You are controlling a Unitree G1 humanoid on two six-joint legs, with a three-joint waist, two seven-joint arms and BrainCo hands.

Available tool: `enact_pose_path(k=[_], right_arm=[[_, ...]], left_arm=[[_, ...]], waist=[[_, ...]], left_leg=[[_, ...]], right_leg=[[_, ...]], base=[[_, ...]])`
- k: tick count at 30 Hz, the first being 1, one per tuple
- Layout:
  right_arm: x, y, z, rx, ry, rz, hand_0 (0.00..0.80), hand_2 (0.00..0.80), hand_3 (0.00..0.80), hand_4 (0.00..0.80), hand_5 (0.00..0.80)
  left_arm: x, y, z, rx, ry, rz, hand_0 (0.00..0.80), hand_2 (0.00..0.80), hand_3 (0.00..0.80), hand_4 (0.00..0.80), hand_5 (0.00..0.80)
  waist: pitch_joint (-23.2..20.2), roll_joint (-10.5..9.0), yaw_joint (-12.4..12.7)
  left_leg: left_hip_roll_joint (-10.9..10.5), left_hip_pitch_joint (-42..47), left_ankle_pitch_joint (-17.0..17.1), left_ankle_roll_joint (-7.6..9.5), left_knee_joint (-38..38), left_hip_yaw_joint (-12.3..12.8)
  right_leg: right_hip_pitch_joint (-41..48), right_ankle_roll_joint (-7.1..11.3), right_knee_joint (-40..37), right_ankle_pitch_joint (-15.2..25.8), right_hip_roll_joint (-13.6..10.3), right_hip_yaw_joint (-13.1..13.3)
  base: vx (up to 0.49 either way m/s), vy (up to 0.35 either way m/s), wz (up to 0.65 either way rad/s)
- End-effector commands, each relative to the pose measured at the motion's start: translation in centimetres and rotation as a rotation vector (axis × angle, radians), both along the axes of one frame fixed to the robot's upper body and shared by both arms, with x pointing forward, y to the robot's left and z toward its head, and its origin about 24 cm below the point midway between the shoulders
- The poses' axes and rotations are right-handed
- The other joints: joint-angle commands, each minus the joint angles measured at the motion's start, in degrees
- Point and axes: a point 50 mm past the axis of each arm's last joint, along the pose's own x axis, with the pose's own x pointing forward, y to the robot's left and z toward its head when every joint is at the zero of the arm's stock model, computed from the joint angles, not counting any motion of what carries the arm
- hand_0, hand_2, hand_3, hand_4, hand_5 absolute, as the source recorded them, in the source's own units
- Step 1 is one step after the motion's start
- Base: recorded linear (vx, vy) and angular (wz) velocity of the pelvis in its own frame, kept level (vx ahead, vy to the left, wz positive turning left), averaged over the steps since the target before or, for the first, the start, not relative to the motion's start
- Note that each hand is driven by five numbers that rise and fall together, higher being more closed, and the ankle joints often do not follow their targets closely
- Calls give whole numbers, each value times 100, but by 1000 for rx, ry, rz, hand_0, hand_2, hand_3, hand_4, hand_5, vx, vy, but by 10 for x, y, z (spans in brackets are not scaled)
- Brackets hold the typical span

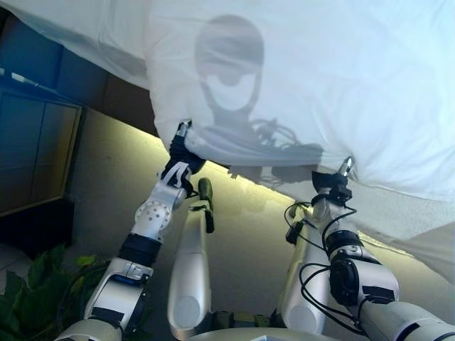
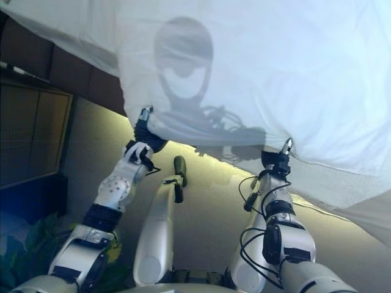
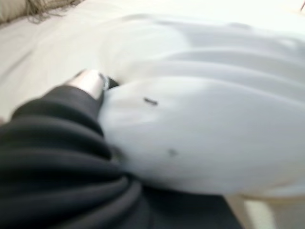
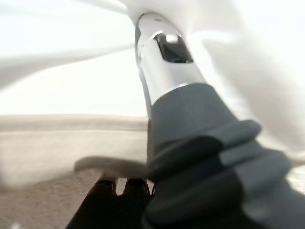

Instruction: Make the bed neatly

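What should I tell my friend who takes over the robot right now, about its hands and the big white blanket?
Left hand: at the white blanket's near edge, fingers closed on the cloth, holding it.
Right hand: at the same edge further right, fingers open, not yet gripping it.
The blanket lies over the bed, its near edge at the hands.
Done: both hands are up at the edge.
Left: spread the blanket flat over the bed and smooth it.

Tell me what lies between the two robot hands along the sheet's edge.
Only sheet: in the left eye view the white sheet's hanging edge runs from the left robot hand to the right robot hand, nothing else on it; bare floor shows below.
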Motion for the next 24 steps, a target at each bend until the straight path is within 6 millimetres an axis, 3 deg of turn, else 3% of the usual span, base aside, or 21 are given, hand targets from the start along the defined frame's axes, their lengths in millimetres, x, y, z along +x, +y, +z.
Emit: enact_pose_path(k=[1,10,17,22,23,24], right_arm=[[-49,-121,18,-45,-30,-427,0,0,0,0,0],[-40,-133,55,-113,-79,-440,0,0,0,0,0],[-32,-133,69,-160,-70,-430,0,0,0,0,0],[-36,-147,78,-209,-53,-467,0,0,0,0,0],[-37,-149,80,-220,-54,-473,60,60,60,60,60],[-39,-151,80,-232,-52,-481,587,587,587,587,587]], left_arm=[[4,76,38,-41,-201,271,800,800,800,800,800],[2,116,18,-115,-139,404,800,800,800,800,800],[6,112,29,-150,-180,399,800,800,800,800,800],[7,122,32,-150,-190,427,800,800,800,800,800],[7,122,33,-148,-192,425,800,800,800,800,800],[7,120,33,-146,-194,421,800,800,800,800,800]], waist=[[-28,380,86],[-28,589,51],[-28,664,48],[-28,693,49],[-28,702,45],[-28,705,45]], left_leg=[[81,-153,1023,-438,-488,-285],[52,-61,1026,-448,-517,-197],[10,-59,1061,-436,-580,-148],[23,-81,1052,-458,-566,-134],[19,-85,1048,-461,-557,-133],[12,-90,1044,-459,-548,-137]], right_leg=[[321,342,39,280,-399,309],[239,284,151,218,-472,407],[168,276,123,261,-533,426],[142,280,127,255,-578,416],[133,281,138,254,-581,421],[128,281,145,258,-583,426]], base=[[14,95,-10],[0,82,-4],[-16,29,1],[-10,14,0],[0,0,0],[0,0,0]])
